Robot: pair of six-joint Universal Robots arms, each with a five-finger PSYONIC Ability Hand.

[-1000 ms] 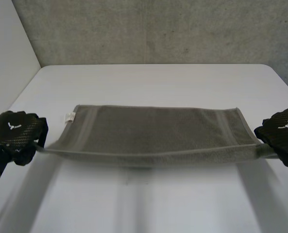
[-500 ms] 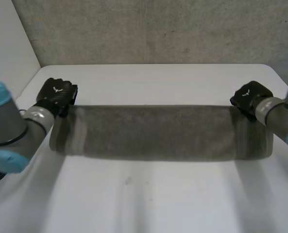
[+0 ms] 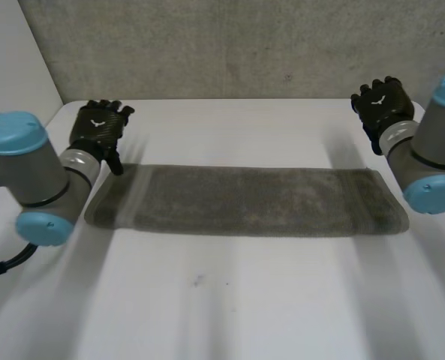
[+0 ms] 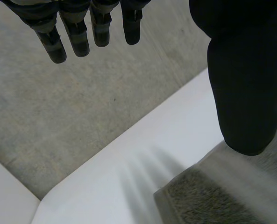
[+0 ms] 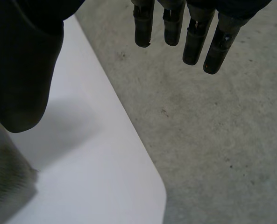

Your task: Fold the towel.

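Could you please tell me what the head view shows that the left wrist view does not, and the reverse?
Head view: the folded grey terry towel as one long strip, with the black right hand open past its far right corner. Left wrist view: the black left hand's straight fingers and thumb, holding nothing. Both: the left hand, a towel corner, the white table.

The white table (image 3: 230, 315) is lit softly and evenly, and it is rendered as the brightest surface in the head view. The concrete wall (image 3: 230, 45) beyond its far edge is seen dimmer and greyer. A thin, soft-edged shadow is cast by the towel (image 3: 245, 201) toward the table's near edge. In the wrist views the left hand (image 4: 241, 70) and right hand (image 5: 21, 60) are shown as dark, nearly featureless shapes.
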